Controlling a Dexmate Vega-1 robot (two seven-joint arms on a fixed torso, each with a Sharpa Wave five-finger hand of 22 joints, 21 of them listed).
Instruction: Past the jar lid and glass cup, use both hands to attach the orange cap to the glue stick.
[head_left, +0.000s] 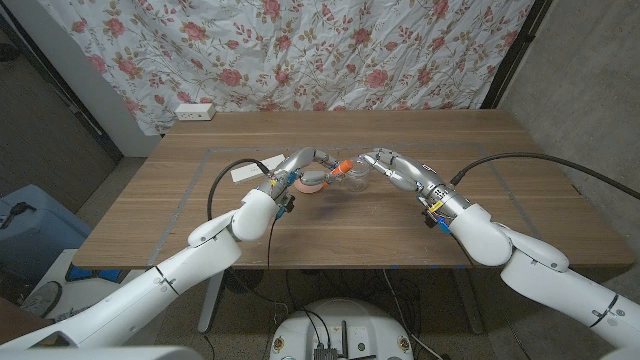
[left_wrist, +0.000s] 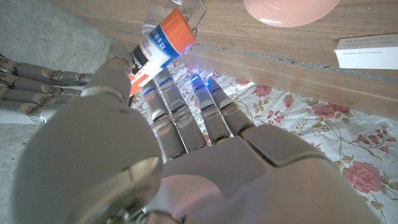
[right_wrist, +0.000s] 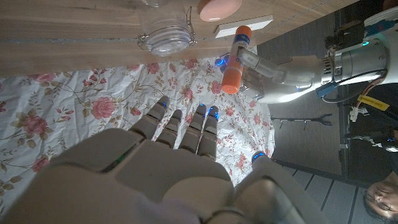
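1. Where the two white arms meet over the middle of the wooden table (head_left: 480, 150), the left hand (head_left: 300, 165) holds the glue stick (left_wrist: 163, 45) above the boards, pinched between thumb and fingers.
2. That stick is a short cylinder with a printed white label and a smooth orange end, tilted in the left wrist view; the right wrist view shows the same tube (right_wrist: 235, 61) standing out from the left hand's metal fingertips.
3. Facing it, the right hand (head_left: 392, 166) has grey segmented fingers reaching toward the stick; they hold nothing.
4. Just beside the hands sits the glass cup (right_wrist: 163, 35), clear and round with a wire clasp.
5. Near it lies the jar lid (left_wrist: 290, 10), a flat, matte pink disc.
6. A flat white box (left_wrist: 367, 51) rests on the wood grain farther along.
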